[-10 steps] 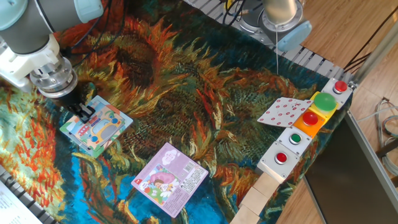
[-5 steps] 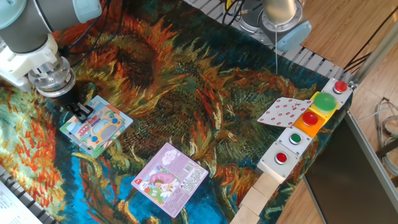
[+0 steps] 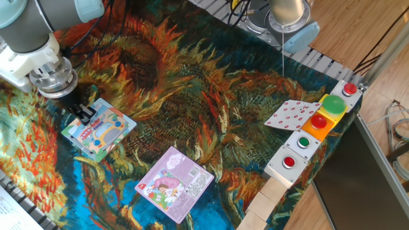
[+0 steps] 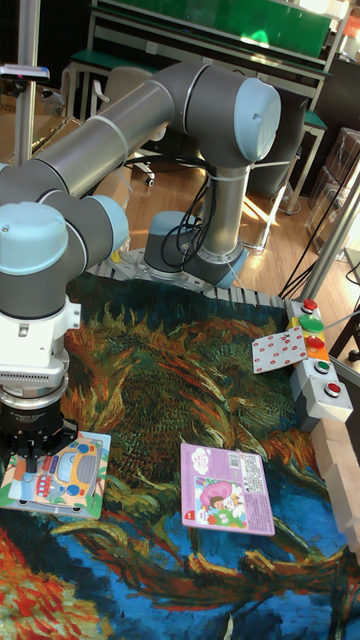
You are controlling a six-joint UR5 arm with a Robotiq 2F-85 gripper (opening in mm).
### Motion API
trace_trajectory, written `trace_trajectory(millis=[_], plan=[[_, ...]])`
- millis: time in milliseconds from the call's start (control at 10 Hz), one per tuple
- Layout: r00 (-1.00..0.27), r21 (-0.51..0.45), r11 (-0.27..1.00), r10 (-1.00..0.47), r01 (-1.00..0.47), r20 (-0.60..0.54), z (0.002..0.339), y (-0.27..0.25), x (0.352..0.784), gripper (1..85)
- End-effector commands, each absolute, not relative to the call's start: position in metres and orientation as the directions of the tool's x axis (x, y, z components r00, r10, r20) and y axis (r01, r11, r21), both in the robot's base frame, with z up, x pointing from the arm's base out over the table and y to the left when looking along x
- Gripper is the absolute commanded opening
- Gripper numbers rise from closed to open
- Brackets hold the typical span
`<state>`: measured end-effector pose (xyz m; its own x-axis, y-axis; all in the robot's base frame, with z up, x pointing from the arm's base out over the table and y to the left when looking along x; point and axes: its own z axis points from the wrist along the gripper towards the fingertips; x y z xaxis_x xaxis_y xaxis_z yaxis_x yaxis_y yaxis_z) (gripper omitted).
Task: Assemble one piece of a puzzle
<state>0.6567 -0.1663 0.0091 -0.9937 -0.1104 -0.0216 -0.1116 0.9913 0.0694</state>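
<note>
The puzzle (image 3: pixel 102 131) is a square teal-edged board with a cartoon bus picture, lying flat on the cloth at the left; it also shows in the tall fixed view (image 4: pixel 70 475). My gripper (image 3: pixel 85 115) points straight down with its black fingertips on the board's far left corner, and is seen again low over the board's left part (image 4: pixel 34 462). The fingers stand close together. The piece is hidden: I cannot pick it out from the board's picture under the fingertips.
A purple-pink rectangular card (image 3: pixel 174 183) lies on the cloth in front of the puzzle. A red-and-white patterned card (image 3: pixel 291 115) leans at a button box (image 3: pixel 316 131) on the right edge. Wooden blocks (image 3: pixel 265 201) line the front right. The arm's base (image 4: pixel 190 255) stands behind the table.
</note>
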Motion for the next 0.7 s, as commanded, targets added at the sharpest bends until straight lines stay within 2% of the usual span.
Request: trace_trajectory(millis=[0,600], plan=[[-0.995,0.088,0.991,-0.099,-0.100,-0.024,0.0102,-0.1657,0.6534,1.3],[-0.996,0.097,0.991,-0.091,-0.093,-0.025,0.0096,-0.1637,0.6524,1.3]])
